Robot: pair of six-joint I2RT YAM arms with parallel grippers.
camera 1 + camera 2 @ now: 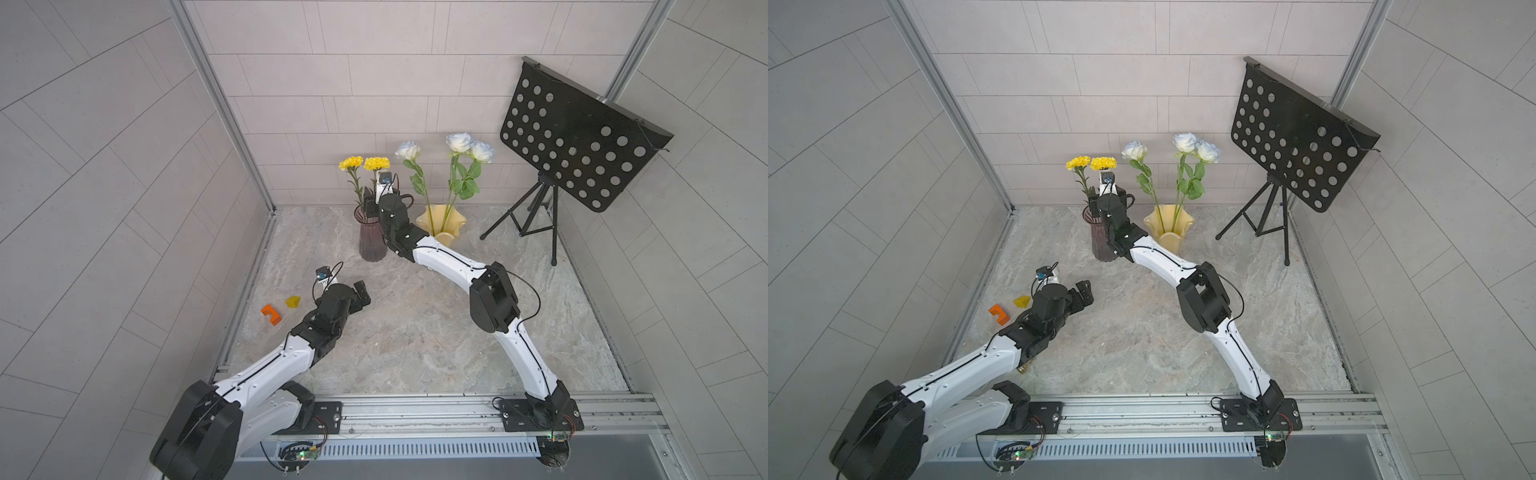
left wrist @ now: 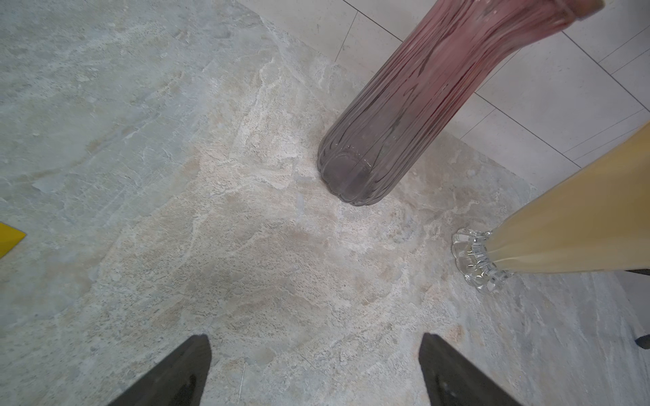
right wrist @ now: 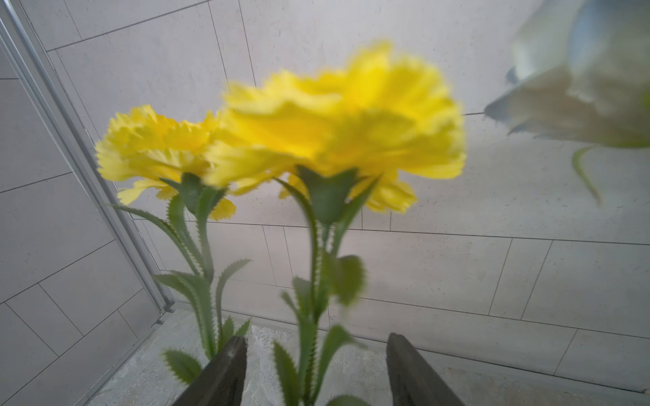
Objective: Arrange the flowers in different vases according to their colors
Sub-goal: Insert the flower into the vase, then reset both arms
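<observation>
Two yellow flowers rise above the dark purple vase. The lower stem of one is hidden behind my right wrist. Three white roses stand in the pale yellow vase. My right gripper is open at the purple vase's rim. A yellow flower has its stem between the fingers, with a gap on each side. My left gripper is open and empty, low over the floor in front of the purple vase.
An orange block and a yellow block lie to the left of my left arm. A black perforated music stand on a tripod stands at the back right. Tiled walls close in the back and both sides.
</observation>
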